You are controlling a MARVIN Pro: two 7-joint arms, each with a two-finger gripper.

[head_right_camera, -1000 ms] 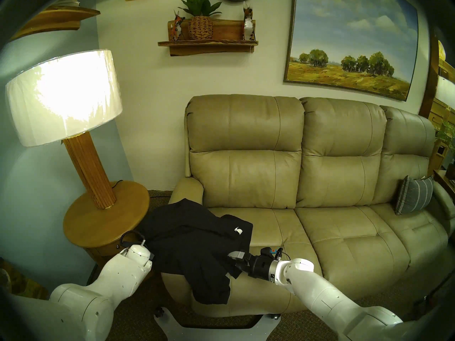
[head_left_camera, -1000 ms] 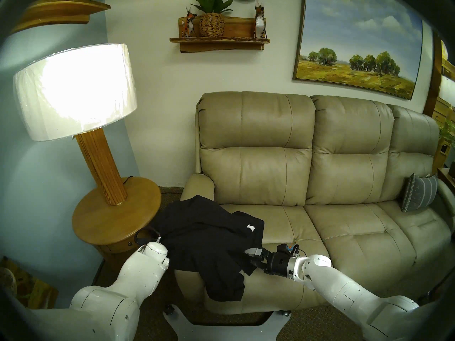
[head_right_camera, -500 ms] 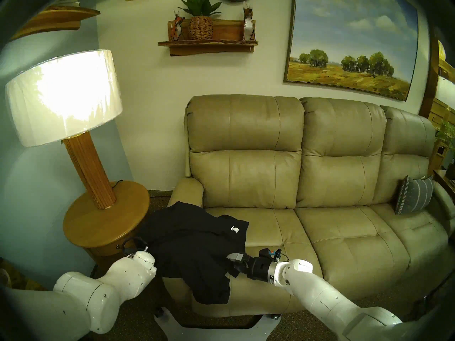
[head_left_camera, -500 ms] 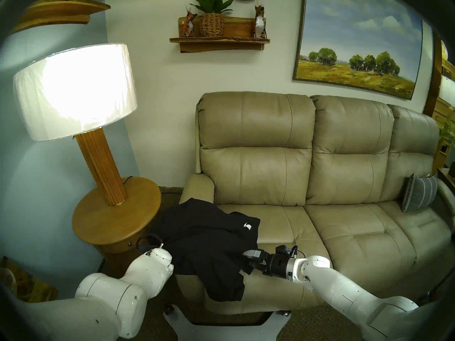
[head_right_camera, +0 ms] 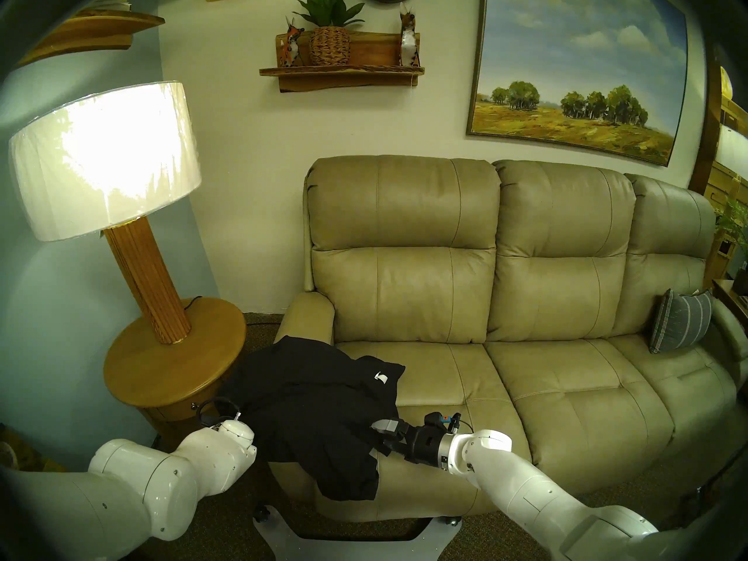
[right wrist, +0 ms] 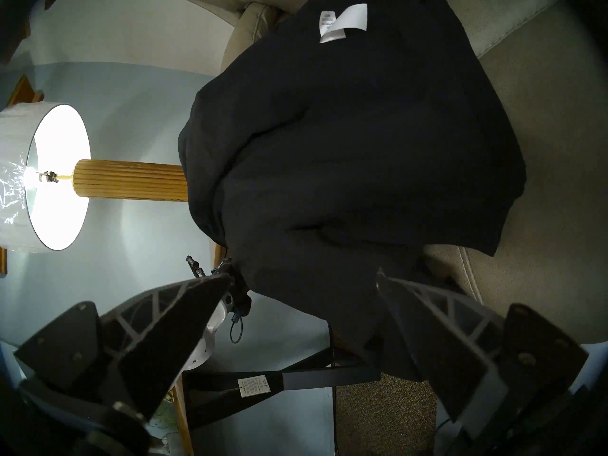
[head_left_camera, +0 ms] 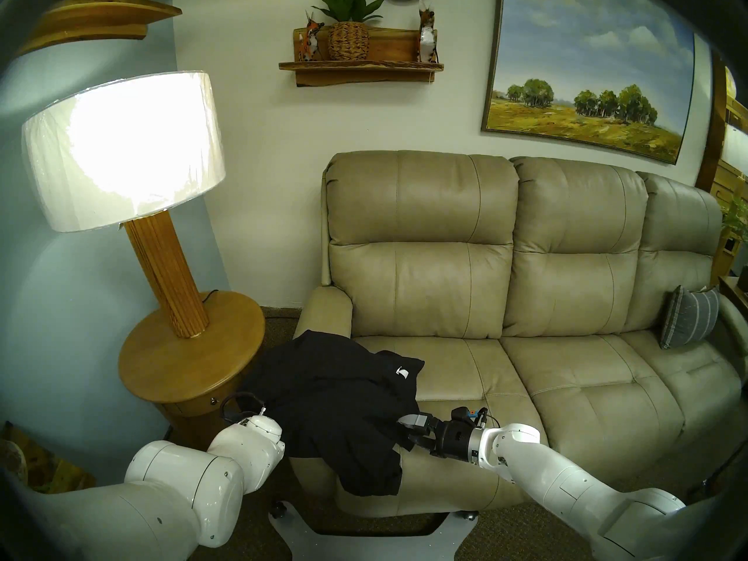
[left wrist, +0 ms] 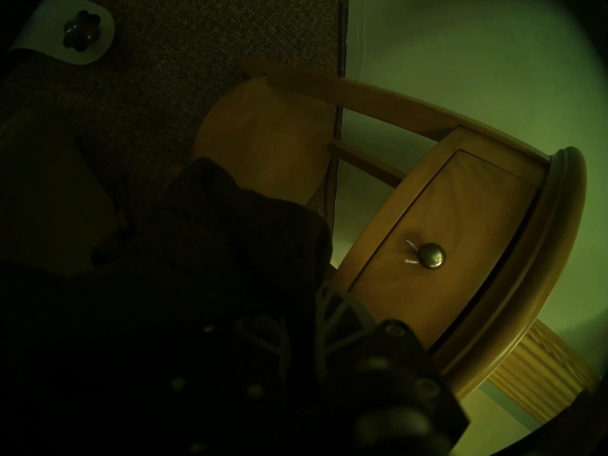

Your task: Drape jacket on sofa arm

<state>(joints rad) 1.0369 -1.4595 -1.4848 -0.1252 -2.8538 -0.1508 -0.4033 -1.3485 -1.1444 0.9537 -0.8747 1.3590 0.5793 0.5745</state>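
The black jacket [head_left_camera: 336, 406] lies over the front half of the beige sofa arm [head_left_camera: 326, 309], spilling onto the left seat and over the arm's front end. Its white tag [head_left_camera: 402, 372] faces up. My left gripper [left wrist: 289, 314] is buried in the jacket's fabric [left wrist: 214, 248] on the outer side of the arm, beside the side table, and is shut on it. One finger [left wrist: 332, 310] shows. My right gripper [head_left_camera: 406, 430] is open at the jacket's seat-side edge. In the right wrist view its fingers [right wrist: 184, 314] stand wide apart with loose fabric [right wrist: 362, 149] between them.
A round wooden side table [head_left_camera: 190, 345] with a lit lamp [head_left_camera: 121, 151] stands close to the left of the sofa arm; its drawer knob [left wrist: 431, 255] is near my left gripper. A grey striped pillow [head_left_camera: 688, 321] leans at the sofa's far right. My base [head_left_camera: 364, 540] is at the sofa's front.
My left arm has swung its elbow down and left, and the jacket has shifted only slightly left over the sofa arm, its tag still on the seat. The right gripper has drifted slightly left, staying open.
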